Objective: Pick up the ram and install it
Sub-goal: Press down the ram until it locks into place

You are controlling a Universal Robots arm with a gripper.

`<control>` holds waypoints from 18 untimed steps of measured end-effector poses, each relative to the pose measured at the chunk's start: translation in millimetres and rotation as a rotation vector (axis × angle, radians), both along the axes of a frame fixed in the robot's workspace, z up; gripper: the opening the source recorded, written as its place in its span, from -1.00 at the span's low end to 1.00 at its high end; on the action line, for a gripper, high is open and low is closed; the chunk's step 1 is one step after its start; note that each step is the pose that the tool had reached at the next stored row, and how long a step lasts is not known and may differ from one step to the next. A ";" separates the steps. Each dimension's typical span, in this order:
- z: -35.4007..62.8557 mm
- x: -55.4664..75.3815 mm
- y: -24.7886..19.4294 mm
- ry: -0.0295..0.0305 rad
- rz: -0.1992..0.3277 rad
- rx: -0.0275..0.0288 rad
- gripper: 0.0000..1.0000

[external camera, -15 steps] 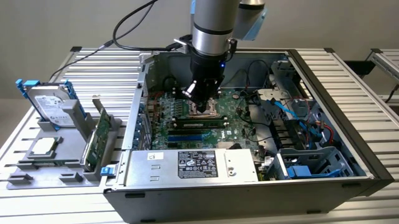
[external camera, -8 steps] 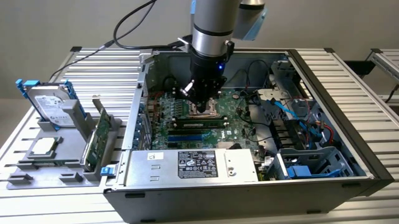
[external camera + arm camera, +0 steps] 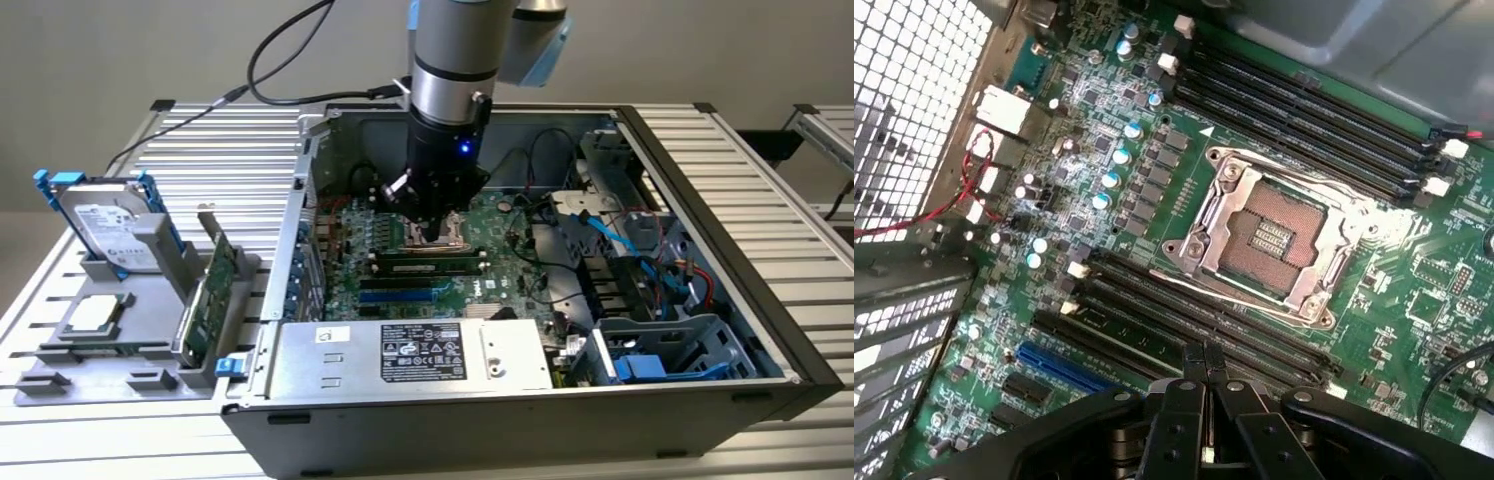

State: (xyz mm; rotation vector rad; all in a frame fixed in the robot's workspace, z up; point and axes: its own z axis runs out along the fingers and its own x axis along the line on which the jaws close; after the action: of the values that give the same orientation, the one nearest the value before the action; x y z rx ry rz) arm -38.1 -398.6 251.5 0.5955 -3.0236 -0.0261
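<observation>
Exterior view: your ram (image 3: 427,266) stands on edge in a motherboard (image 3: 414,255) slot, long axis running toward that view's left and right. Tool (image 3: 424,222) hovers just above the socket (image 3: 1269,235), pinched closed, holding nothing.

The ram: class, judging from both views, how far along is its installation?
Looks done: the ram is off the rack and appears to stand in a slot on the motherboard, beside the CPU socket. In hand: nothing visible. The claw is shut, low over the black slots next to the socket. Left: I cannot tell whether the stick is fully seated and latched.
</observation>
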 end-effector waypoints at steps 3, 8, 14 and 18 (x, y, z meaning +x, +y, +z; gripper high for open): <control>-0.7 0.0 0.0 -0.0003 -0.046 0.0000 -0.79; -1.7 0.0 0.0 -0.0010 -0.121 0.0000 -0.79; -2.9 0.0 0.0 -0.0018 -0.208 0.0001 -0.79; -3.3 0.0 0.0 -0.0022 -0.266 -0.0001 -0.79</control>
State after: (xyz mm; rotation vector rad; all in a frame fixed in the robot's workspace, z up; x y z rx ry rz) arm -38.1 -398.6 248.2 0.1894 -3.0807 -0.0374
